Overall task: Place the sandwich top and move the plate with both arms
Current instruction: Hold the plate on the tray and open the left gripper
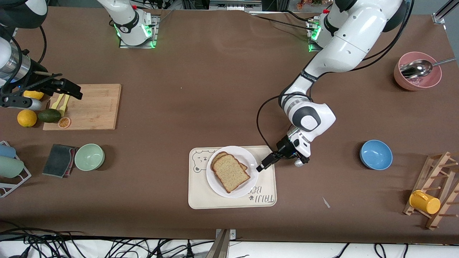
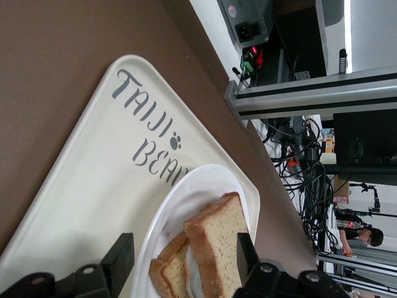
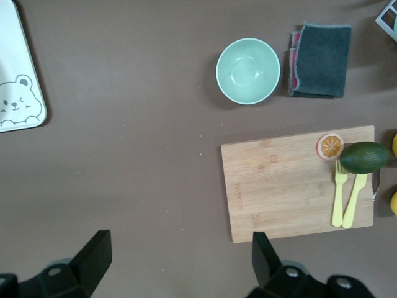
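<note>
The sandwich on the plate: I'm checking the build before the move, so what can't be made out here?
- Filling: the sandwich top covers it in the front view; only a lower slice's edge shows.
- Left wrist view: the frame edge cuts off the stack and the plate.
- Right wrist view: only a corner of the tray shows.

The left gripper [image 2: 180, 257] shows its 2 black fingers [image 2: 118, 261] spread apart, empty, either side of the plate's near rim. The plate [image 2: 205, 186] — round and white — sits on a cream tray [image 2: 80, 180] printed with grey lettering and a small paw mark. On the plate, the sandwich top [image 2: 217, 245] lies stacked on another bread slice [image 2: 167, 267], its speckled crumb and brown crust facing the camera. Brown table [image 2: 56, 62] surrounds the tray — past its edge stand metal framing and tangled cables [image 2: 310, 180].
</note>
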